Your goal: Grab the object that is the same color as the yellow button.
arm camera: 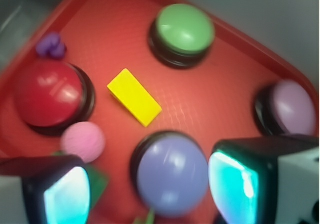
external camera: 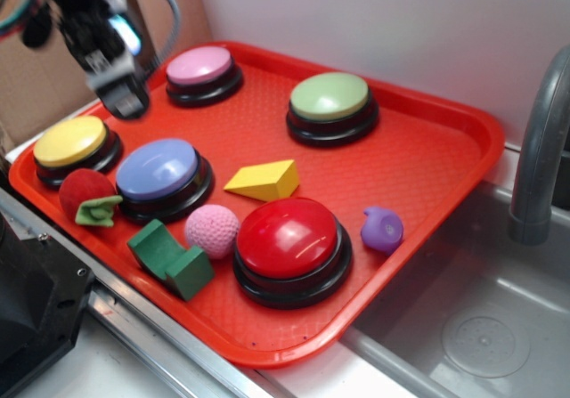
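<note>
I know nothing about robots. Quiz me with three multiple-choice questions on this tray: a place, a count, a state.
1. The matte yellow wedge-shaped block lies where?
A. mid-tray among the buttons
B. in the sink
C. on the red button

2. How many round dome push buttons sit on the red plastic tray?
A. three
B. five
C. seven

3. The robot's tool is:
A. gripping the wedge
B. open, holding nothing
C. pressing the green button

Answers: 1 A, it rests on bare tray. 2 B: yellow, pink, green, blue, red. 3 B, wrist view shows its fingers apart, empty.

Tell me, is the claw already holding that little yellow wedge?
No, the yellow wedge lies alone on the red tray, and the gripper hangs open above the buttons.
</note>
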`<state>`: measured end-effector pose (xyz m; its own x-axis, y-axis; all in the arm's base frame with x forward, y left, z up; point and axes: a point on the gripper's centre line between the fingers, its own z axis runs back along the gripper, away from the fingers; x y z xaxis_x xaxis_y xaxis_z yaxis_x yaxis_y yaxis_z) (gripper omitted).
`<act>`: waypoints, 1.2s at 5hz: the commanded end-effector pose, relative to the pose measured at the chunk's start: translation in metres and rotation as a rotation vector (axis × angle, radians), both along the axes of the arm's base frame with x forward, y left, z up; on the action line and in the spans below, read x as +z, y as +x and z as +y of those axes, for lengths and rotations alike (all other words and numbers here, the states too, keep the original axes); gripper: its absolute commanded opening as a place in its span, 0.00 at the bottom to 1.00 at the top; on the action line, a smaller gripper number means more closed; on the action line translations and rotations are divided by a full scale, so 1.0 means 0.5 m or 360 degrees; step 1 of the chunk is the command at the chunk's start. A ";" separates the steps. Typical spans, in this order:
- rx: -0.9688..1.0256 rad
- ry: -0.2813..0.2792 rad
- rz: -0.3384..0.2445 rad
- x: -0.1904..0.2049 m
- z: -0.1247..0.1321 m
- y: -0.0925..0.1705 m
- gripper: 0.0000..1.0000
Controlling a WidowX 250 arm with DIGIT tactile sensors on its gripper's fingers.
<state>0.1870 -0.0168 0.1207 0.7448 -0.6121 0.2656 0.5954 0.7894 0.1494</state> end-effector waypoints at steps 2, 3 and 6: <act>-0.0940 -0.0177 -0.0036 -0.163 -0.044 0.098 1.00; -0.0994 -0.0115 -0.0038 -0.204 -0.062 0.114 1.00; -0.1155 -0.0135 -0.0060 -0.207 -0.105 0.072 0.88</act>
